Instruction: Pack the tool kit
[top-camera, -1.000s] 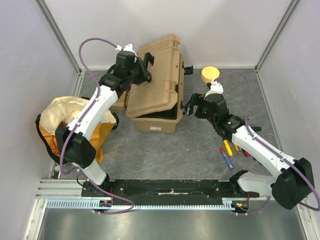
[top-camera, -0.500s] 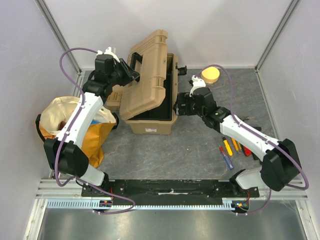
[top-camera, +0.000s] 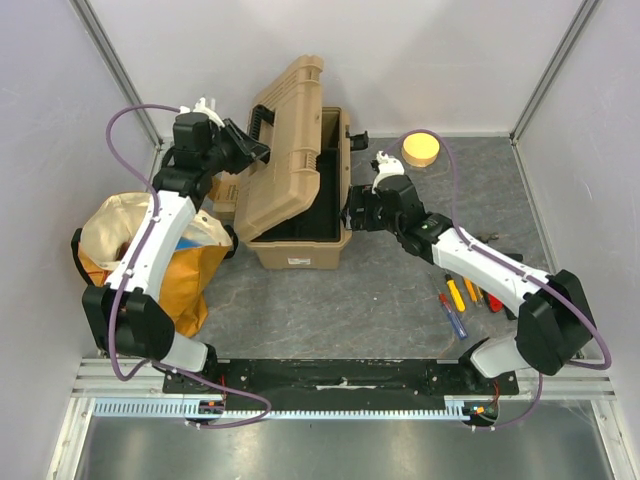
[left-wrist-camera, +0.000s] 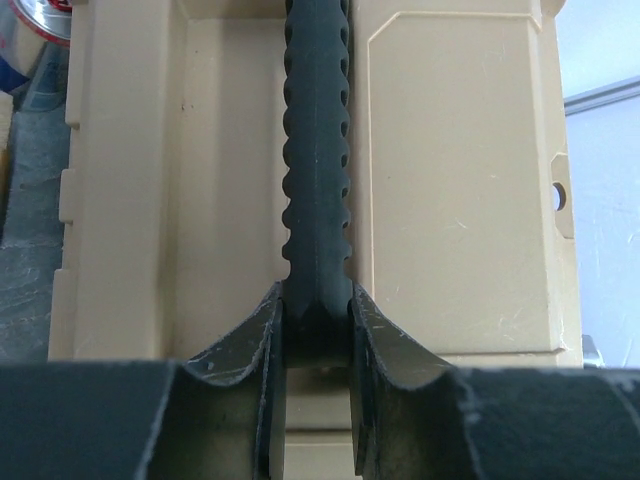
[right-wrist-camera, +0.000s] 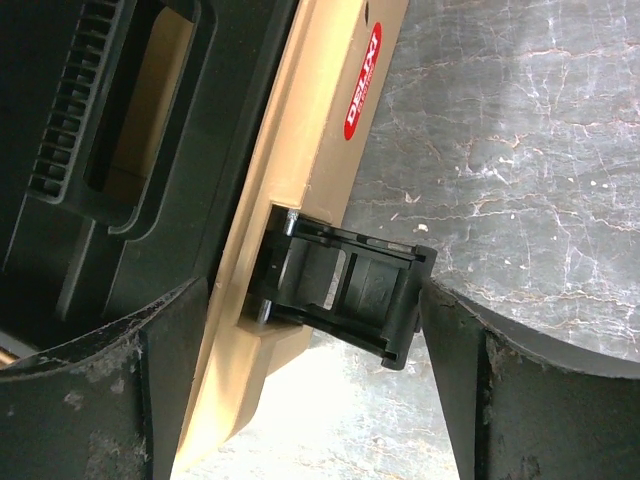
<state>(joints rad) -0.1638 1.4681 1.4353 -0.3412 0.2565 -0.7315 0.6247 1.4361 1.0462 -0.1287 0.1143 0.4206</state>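
Lid (top-camera: 288, 130) of the tan toolbox (top-camera: 297, 250) stands steeply raised in the overhead view, somewhat wider open than a second ago, when it was already raised over the box. The left gripper (top-camera: 250, 150) is at the lid's outer face. The right gripper (top-camera: 352, 208), then already close to the box, now sits against its right side. Screwdrivers (top-camera: 458, 300) lie on the table (top-camera: 390, 290) beside the right arm, a cream cloth bag (top-camera: 125, 235) slumps at the left, and a round yellow disc (top-camera: 421, 148) rests behind.

The left wrist view adds what the overhead hides: both fingers (left-wrist-camera: 245, 345) pinch the black ribbed handle (left-wrist-camera: 316, 150).

The right wrist view shows spread fingers (right-wrist-camera: 165, 345) flanking the black latch (right-wrist-camera: 345, 285) without touching it, a red label (right-wrist-camera: 362, 80) on the wall and the black tray (right-wrist-camera: 110, 120) inside.
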